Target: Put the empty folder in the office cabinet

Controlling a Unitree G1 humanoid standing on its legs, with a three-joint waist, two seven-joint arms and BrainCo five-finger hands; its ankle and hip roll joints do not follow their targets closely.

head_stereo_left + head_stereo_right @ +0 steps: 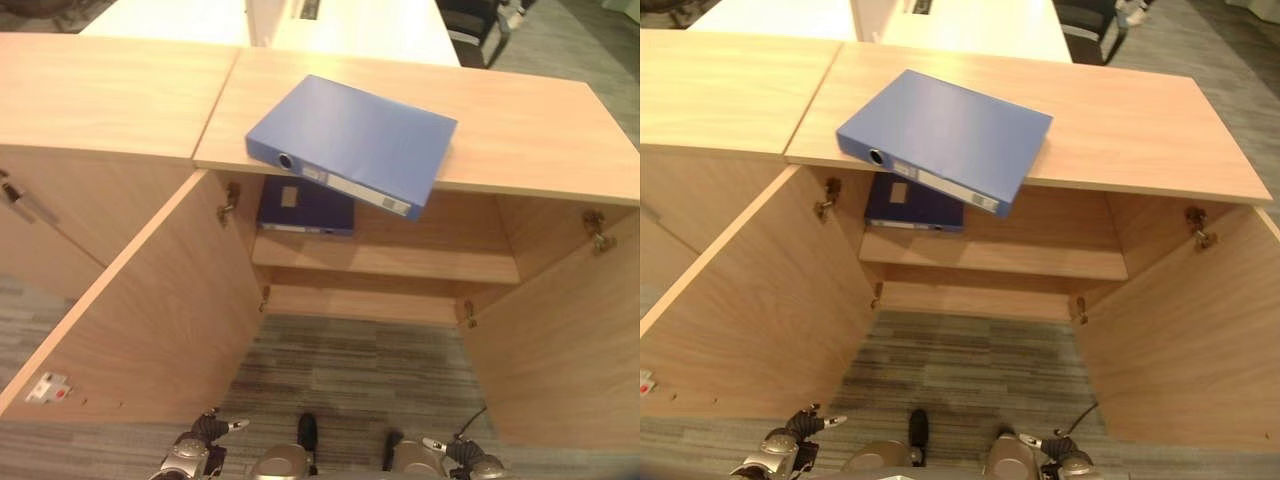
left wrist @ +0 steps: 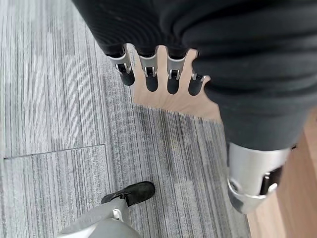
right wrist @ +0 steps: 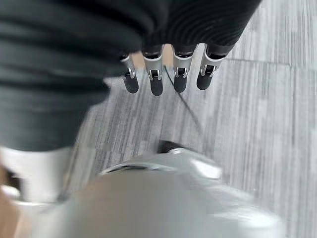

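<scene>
A blue folder [image 1: 350, 140] lies flat on top of the wooden cabinet [image 1: 520, 120], its spine corner jutting out over the front edge. Both cabinet doors stand wide open. On the upper shelf [image 1: 400, 258] inside lies a darker blue folder [image 1: 305, 210]. My left hand [image 1: 205, 435] hangs low at the bottom edge, far below the folder; its fingers [image 2: 148, 74] are straight and hold nothing. My right hand [image 1: 455, 455] hangs low at the bottom right, its fingers [image 3: 156, 82] straight and empty too.
The open left door [image 1: 150, 310] and right door [image 1: 570, 330] flank the grey carpet [image 1: 350, 370] in front of the cabinet. A second closed cabinet [image 1: 90, 130] adjoins on the left. White desks [image 1: 370, 25] and a chair [image 1: 480, 30] stand behind.
</scene>
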